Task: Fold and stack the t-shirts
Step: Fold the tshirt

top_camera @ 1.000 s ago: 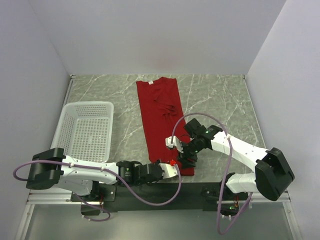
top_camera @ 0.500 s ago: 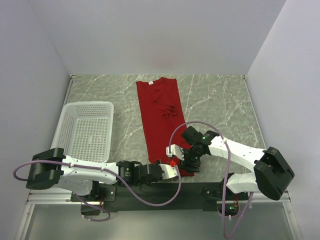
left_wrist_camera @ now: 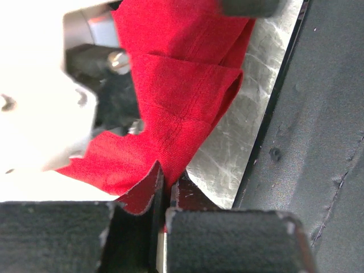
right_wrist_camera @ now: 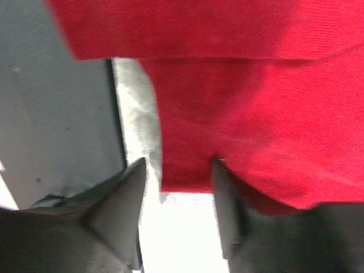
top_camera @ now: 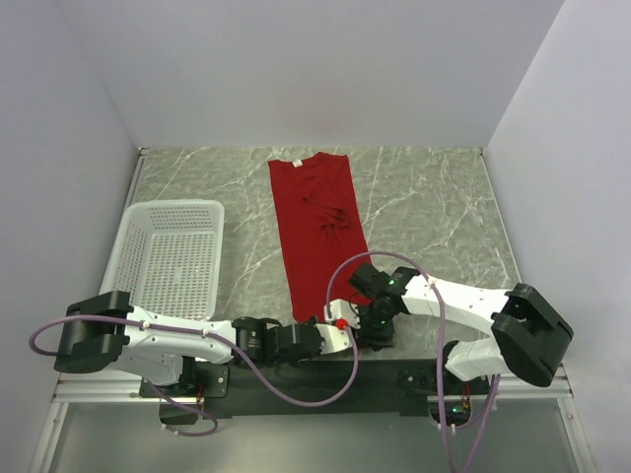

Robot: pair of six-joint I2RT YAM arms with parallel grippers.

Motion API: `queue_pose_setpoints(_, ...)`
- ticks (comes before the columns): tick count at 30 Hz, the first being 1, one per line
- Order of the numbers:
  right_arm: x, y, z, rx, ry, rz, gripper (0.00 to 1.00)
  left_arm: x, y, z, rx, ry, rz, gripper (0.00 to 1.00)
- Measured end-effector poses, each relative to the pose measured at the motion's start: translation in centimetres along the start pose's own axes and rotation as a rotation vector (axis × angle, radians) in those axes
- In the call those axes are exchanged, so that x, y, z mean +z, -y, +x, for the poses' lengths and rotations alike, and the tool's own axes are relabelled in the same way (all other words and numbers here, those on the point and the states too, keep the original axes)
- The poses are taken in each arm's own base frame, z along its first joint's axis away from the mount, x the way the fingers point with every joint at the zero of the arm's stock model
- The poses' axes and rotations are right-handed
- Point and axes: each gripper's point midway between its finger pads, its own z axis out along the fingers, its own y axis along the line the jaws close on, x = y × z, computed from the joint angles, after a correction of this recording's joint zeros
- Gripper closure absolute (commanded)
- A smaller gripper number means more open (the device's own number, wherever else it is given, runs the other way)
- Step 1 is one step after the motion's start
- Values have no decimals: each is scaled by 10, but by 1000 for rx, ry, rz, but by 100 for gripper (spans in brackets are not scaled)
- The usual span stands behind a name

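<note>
Your left hand [left_wrist_camera: 162,196] is clenched on the near hem of the deep-red t-shirt [top_camera: 317,222]. The t-shirt lies as a long strip down the middle of the desk [top_camera: 434,207], right of the white basket [top_camera: 168,256]. Your right hand [right_wrist_camera: 176,196] is released, its fingers astride that same hem.

I'm looking at one deep-red t-shirt [top_camera: 317,232] that is lying flat as a long narrow strip down the middle of the marble table [top_camera: 434,197]. Its white neck tag [top_camera: 295,163] is sitting at the far end, creases are bunching mid-length, and the near hem is doubling over itself by the front edge.
</note>
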Motion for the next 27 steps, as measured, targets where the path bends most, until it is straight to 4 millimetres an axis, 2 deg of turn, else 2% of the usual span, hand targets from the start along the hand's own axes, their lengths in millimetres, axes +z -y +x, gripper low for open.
queue_pose_setpoints(2, 1, 3, -1, 3, -5, 17, 55, 0, 0, 0, 0, 0, 0, 99)
queue_pose_setpoints(9, 2, 17, -3, 24, -23, 81, 100, 0, 1, 0, -3, -1, 7, 99)
queue_pose_setpoints(17, -2, 10, -1, 47, -2, 21, 100, 0, 7, 0, 5, 1, 42, 99)
queue_pose_setpoints(22, -26, 14, -12, 82, 76, -38, 100, -2, 10, 0, 11, 4, 94, 99)
queue_pose_setpoints(27, -50, 24, -33, 57, 165, -55, 100, -8, -9, -8, -45, 44, 139, 99)
